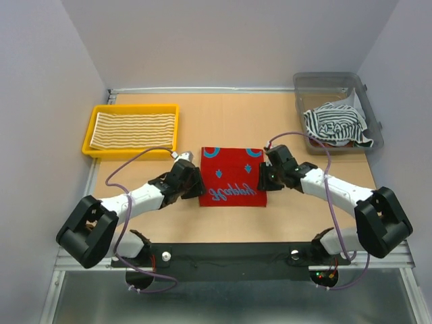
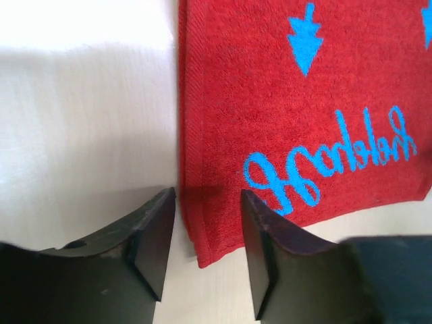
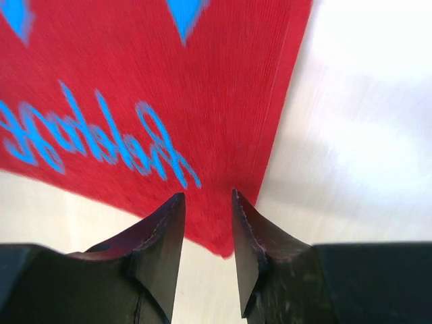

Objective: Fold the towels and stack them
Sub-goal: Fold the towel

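Straddling the two near corners of a red towel with blue lettering, both pincers sat low on the wooden table. The left gripper stood about half open, with the towel's corner lying flat and unpinched between its fingers. The right gripper stood narrower but also apart, with the other corner flat between its fingers. Ahead and left of the left gripper, a cream-striped towel lay in a yellow tray. Ahead and right of the right gripper, a black-and-white striped towel was heaped in a clear bin.
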`<state>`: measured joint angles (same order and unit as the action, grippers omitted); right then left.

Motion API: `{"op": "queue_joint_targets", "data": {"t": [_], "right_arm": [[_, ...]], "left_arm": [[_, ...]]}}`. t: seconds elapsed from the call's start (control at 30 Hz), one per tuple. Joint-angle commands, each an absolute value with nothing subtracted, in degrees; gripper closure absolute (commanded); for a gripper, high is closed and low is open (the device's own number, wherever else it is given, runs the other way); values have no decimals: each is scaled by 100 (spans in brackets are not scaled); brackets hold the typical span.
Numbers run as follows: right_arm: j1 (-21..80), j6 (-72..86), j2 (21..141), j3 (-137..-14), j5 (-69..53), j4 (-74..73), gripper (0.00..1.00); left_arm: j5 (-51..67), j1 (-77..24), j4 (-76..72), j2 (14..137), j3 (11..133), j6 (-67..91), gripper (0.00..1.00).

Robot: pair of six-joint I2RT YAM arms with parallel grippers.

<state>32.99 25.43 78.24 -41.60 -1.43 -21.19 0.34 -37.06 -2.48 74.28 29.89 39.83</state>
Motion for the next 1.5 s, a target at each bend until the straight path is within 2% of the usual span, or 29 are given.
{"op": "queue_joint_targets", "data": {"t": [0.0, 0.13, 0.3, 0.6, 0.9, 1.37, 1.47], "right_arm": [[2701, 2225, 7637, -4911, 36, -1907, 61], [2146, 1987, 8155, -5536, -500, -1741, 60], [1626, 2074, 8989, -6098, -1106, -1205, 57], [1441, 2285, 9975, -6381, -1362, -695, 58], [1406, 2329, 10397, -6460, -1582, -510, 60], [1406, 2391, 10433, -6504, -1784, -422, 70], [1406, 2408, 10450, -6495, -1810, -422, 70]], "left_arm": [[-544, -3605, -45, 7145, 3653, 3719, 41], [-326, -3174, -70, 7601, 4402, 3358, 35], [-27, -2707, -132, 8735, 5483, 2760, 33], [290, -2514, -44, 9993, 6503, 2514, 42], [387, -2452, -26, 10529, 6925, 2479, 45], [290, -2426, 193, 10757, 7031, 2593, 48], [378, -2426, 176, 10784, 7049, 2610, 51]]}}
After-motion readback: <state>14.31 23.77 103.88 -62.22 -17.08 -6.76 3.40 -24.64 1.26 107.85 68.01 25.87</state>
